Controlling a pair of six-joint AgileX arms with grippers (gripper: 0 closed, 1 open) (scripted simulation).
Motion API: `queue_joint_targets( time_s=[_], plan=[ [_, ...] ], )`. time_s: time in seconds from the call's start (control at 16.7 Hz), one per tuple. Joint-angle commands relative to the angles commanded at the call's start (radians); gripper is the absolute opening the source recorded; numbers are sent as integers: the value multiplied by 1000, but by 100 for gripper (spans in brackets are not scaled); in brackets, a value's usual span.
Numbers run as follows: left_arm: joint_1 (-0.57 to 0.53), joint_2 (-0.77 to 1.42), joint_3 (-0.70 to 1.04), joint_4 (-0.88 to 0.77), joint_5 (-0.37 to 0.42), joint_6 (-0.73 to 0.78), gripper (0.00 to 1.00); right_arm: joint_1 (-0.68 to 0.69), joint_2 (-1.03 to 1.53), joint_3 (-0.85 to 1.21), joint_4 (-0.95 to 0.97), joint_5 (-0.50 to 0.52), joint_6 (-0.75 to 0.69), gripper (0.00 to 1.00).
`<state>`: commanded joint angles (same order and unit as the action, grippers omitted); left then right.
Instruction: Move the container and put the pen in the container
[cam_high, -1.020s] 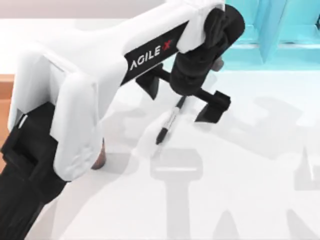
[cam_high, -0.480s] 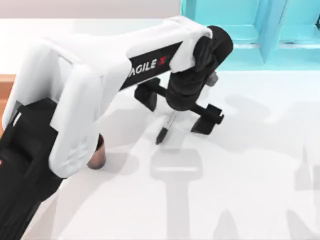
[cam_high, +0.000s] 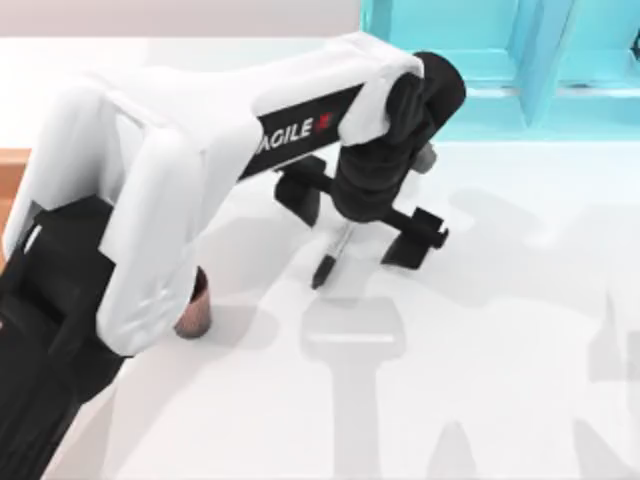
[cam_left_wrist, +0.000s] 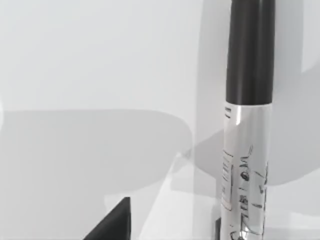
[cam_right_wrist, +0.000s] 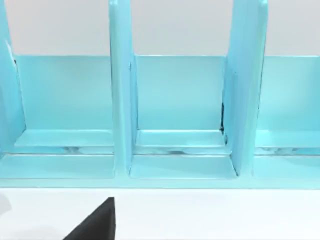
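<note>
Pen (cam_high: 333, 252) lies flat on the table under my left gripper (cam_high: 362, 222), whose 2 fingers stand spread wide on either side of it (contact with the barrel can't be made out). Left arm reaches over mid-table. Container (cam_high: 196, 308) sits well apart, leftward.

Container (cam_high: 197, 308) lies left of pen (cam_high: 331, 257).

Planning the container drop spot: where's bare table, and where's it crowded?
Bare: the white table to the right of the pen, running up to the turquoise shelf. Crowded: the left side, where the left arm overhangs the container, and around the left gripper over the pen.
</note>
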<state>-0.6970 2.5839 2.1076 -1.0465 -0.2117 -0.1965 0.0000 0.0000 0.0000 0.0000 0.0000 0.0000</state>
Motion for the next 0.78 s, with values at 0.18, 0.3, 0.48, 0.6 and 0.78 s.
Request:
queue_joint_targets(
  time_s=[0.18,0.3,0.48,0.6,0.78],
  plan=[
    [0,0,0,0,0,0,47,0,0,0,0,0,0,100],
    [0,0,0,0,0,0,32,0,0,0,0,0,0,100],
    [0,0,0,0,0,0,10,0,0,0,0,0,0,100],
    [0,0,0,0,0,0,0,0,0,0,0,0,0,100],
    [0,0,0,0,0,0,0,0,0,0,0,0,0,100]
  ],
)
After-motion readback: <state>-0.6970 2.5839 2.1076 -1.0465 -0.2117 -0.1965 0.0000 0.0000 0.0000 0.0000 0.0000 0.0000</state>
